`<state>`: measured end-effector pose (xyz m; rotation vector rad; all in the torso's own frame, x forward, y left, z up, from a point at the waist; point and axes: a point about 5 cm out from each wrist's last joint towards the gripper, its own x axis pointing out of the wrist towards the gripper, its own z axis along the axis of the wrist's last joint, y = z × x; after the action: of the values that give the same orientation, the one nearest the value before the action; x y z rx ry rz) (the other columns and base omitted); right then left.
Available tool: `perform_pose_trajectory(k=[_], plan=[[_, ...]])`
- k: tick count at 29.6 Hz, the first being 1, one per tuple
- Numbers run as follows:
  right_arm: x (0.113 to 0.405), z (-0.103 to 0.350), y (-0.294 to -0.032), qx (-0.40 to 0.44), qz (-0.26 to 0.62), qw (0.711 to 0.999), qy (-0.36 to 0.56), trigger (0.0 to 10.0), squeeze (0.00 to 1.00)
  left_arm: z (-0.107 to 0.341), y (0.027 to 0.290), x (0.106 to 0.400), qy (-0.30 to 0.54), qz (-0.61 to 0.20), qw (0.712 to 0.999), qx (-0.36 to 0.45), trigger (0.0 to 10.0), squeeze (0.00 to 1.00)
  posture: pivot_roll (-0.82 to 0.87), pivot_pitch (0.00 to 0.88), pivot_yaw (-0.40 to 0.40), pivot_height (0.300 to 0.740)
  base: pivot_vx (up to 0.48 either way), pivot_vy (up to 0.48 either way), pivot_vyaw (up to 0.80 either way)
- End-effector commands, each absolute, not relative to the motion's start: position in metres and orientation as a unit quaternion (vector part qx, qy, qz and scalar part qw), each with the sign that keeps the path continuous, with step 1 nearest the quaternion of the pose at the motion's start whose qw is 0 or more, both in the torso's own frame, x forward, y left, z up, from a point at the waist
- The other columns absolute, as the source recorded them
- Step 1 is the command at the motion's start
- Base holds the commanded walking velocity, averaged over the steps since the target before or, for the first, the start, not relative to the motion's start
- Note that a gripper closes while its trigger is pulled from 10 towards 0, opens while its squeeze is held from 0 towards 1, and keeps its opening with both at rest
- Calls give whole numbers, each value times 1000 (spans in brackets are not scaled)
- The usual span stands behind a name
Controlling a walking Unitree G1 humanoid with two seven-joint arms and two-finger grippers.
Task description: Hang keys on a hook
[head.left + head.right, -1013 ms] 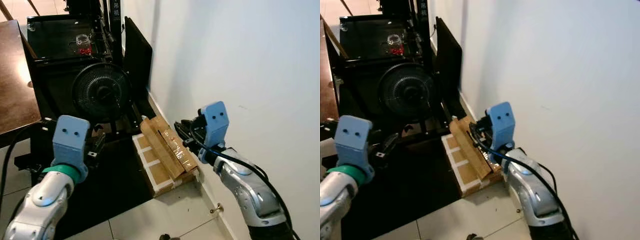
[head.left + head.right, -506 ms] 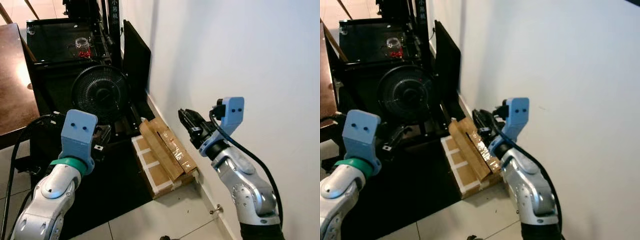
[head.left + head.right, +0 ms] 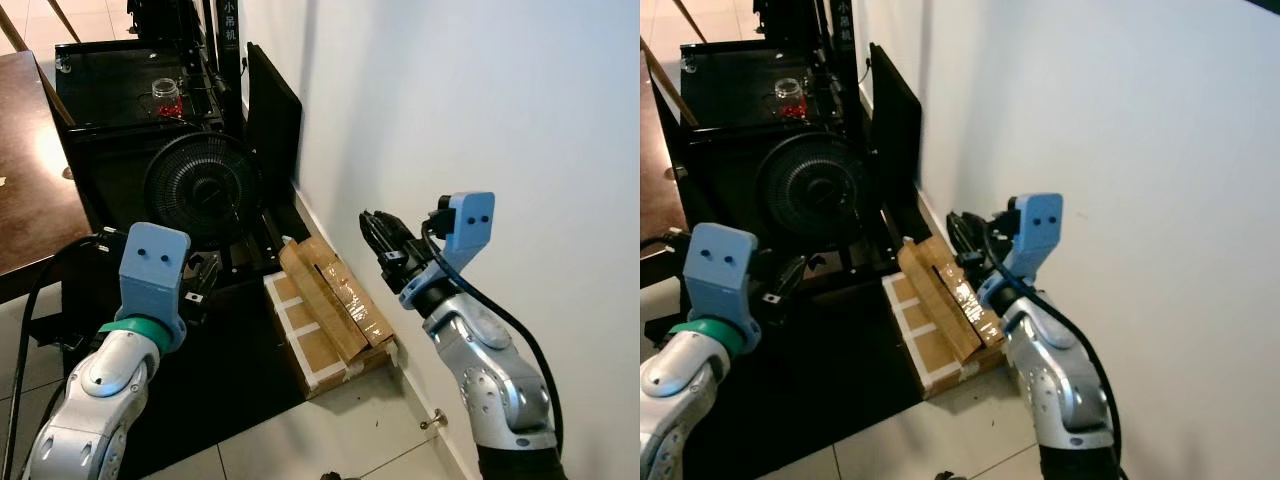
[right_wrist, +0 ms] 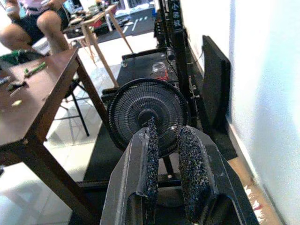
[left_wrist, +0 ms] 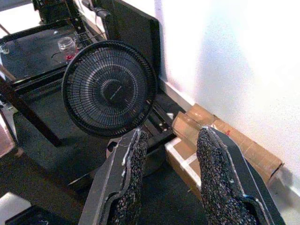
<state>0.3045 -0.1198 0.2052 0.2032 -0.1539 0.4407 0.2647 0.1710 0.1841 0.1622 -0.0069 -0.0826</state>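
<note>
My right gripper [image 3: 378, 232] is raised close to the white wall [image 3: 480, 100], above the cardboard on the floor. In the right wrist view its fingers [image 4: 152, 159] stand a narrow gap apart with nothing between them. My left gripper [image 5: 168, 178] is held lower, in front of the black fan [image 3: 203, 188]. It is partly open and holds nothing. I can make out no keys or hook on the stretch of wall in view.
Flat cardboard boxes [image 3: 330, 300] lie against the foot of the wall. Behind the fan stands a black rack with a glass jar [image 3: 165, 92], and a black panel [image 3: 275, 120] leans on the wall. A brown table [image 3: 25, 170] is at left, a seated person [image 4: 33, 23] beyond it.
My right arm has lifted and its wrist has turned, bringing the gripper higher along the wall. The left arm has risen slightly. The view has shifted a little.
</note>
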Motion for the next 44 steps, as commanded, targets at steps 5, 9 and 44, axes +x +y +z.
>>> perform_pose_trajectory(k=[5, 9, 44], plan=[[304, 199, -115, 99, 230, 966, -70, 10000, 0, 179, 172, 264, 4, -41, 996, 80, 10000, 0, -40, 96, 42, 740, 0, 0, 790], [304, 199, -115, 100, 229, 966, -69, 10000, 0, 180, 172, 264, 4, -41, 996, 80, 10000, 0, -40, 96, 42, 740, 0, 0, 794], [305, 198, -114, 105, 229, 965, -68, 10000, 0, 180, 172, 265, 4, -43, 996, 82, 10000, 0, -34, 105, 51, 740, 0, 0, 794]])
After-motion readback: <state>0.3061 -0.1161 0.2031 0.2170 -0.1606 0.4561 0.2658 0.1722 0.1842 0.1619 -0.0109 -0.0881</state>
